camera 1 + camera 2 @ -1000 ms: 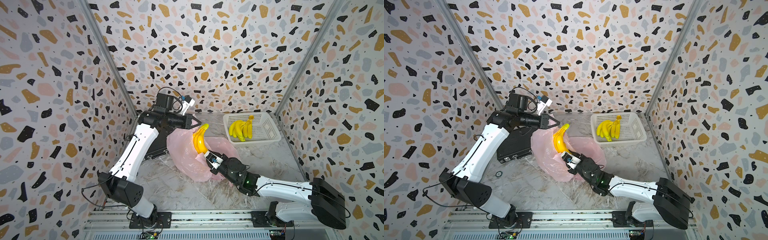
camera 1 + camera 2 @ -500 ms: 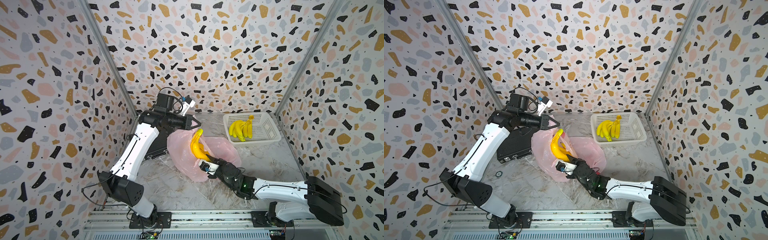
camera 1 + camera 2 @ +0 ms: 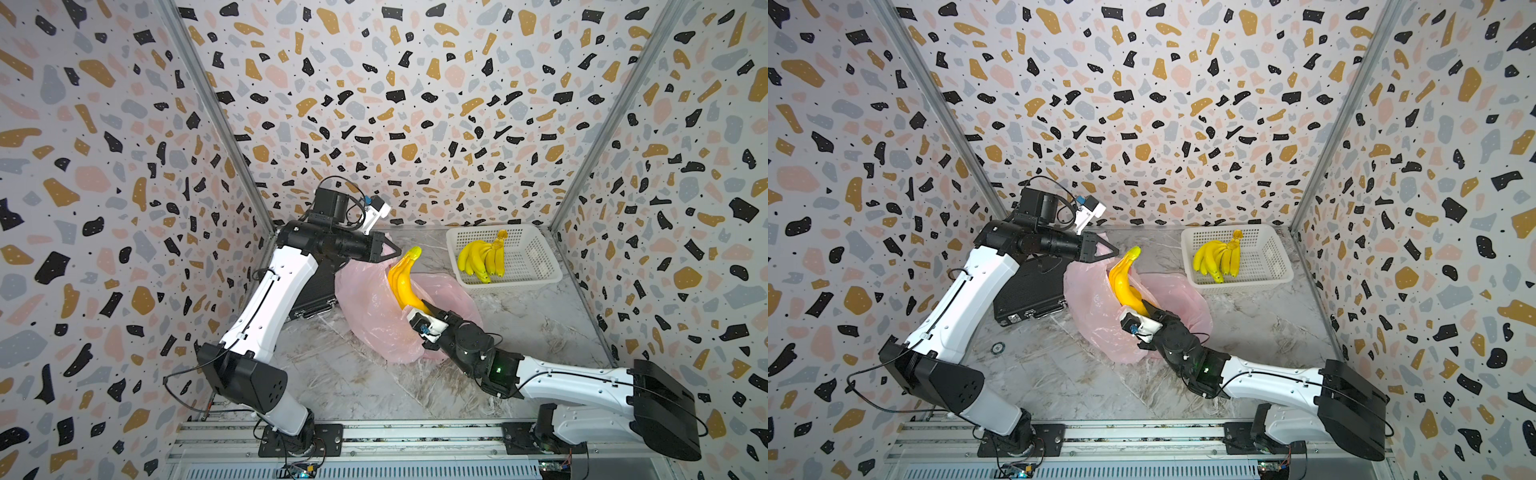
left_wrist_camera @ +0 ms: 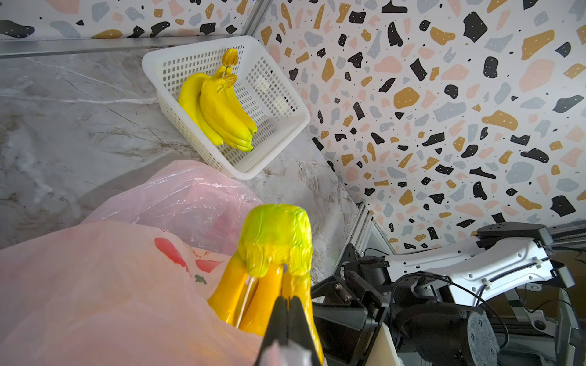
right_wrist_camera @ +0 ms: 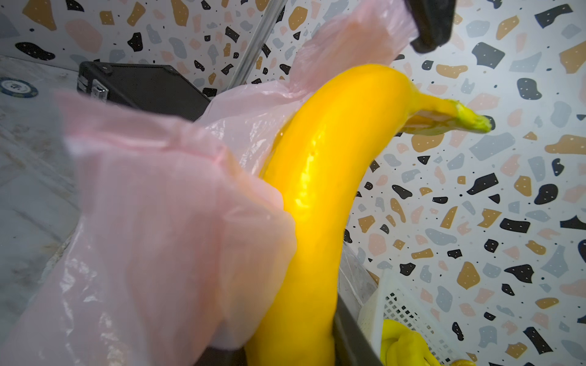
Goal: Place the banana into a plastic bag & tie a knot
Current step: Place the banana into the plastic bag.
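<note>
Terrazzo-patterned walls are enclosing a marble-look bench [image 3: 540,332] on three sides. A pink plastic bag [image 3: 374,320] is lying crumpled near the middle of the bench, showing in both top views, and it is serving as the reference for every position noted below.

Left fingers [image 3: 397,250] are reaching over the rear edge of the bag. They are pressing together and pinching a fold of the bag's film, holding that fold raised above the rest of the bag. In the left wrist view the same fingers [image 4: 287,317] are showing no gap between them.

Right fingers [image 3: 432,309] are working at the front side of the bag, closing on the lower end of the banana [image 3: 404,282]. The banana is a small bunch, standing nearly upright over the bag with its green-tinged stem uppermost. It is leaning toward the bag's rear edge, and the stem is ending just beside the left fingers. In the right wrist view the bag's film [image 5: 142,237] is wrapping against one flank of the banana [image 5: 317,190]. Whether the lower end is sitting inside the opening cannot be told.

A white basket [image 3: 536,270] is standing near the bag, behind it on the right arm's side, and is holding a second bunch [image 3: 482,259]. A black case [image 3: 316,291] is lying just beside the bag on the left arm's side. A small round disc [image 3: 997,348] is lying on that same side, apart from the bag.
</note>
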Robot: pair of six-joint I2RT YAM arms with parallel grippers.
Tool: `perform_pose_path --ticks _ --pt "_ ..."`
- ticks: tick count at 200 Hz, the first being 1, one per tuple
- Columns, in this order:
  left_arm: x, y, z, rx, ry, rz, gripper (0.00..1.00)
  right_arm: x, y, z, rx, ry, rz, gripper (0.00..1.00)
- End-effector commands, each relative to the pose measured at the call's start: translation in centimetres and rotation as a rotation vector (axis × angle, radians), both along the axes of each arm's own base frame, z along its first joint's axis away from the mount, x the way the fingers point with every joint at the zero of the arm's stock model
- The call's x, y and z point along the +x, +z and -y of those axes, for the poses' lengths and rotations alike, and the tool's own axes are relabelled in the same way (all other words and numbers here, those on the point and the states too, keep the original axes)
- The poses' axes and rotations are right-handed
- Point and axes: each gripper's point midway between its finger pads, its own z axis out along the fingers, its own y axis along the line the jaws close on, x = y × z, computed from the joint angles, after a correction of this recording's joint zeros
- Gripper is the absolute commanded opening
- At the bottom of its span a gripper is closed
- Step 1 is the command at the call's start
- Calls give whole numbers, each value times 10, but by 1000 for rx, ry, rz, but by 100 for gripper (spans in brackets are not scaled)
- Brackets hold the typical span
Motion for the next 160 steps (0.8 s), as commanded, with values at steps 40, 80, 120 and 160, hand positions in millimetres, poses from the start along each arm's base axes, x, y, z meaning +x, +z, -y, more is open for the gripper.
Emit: perform_pose_path --ticks 40,80,120,160 --pt "-11 22 -3 -34 -21 64 0 10 -12 -5 -42 -20 -56 0" --pt "-12 24 -2 -38 -28 64 0 8 -22 -13 -133 -32 -10 0" --pt "-10 23 -1 -35 -28 65 0 4 -27 -22 -206 -37 39 0" --pt "-8 22 -1 -36 -30 65 0 0 -36 -29 -286 -51 103 0"
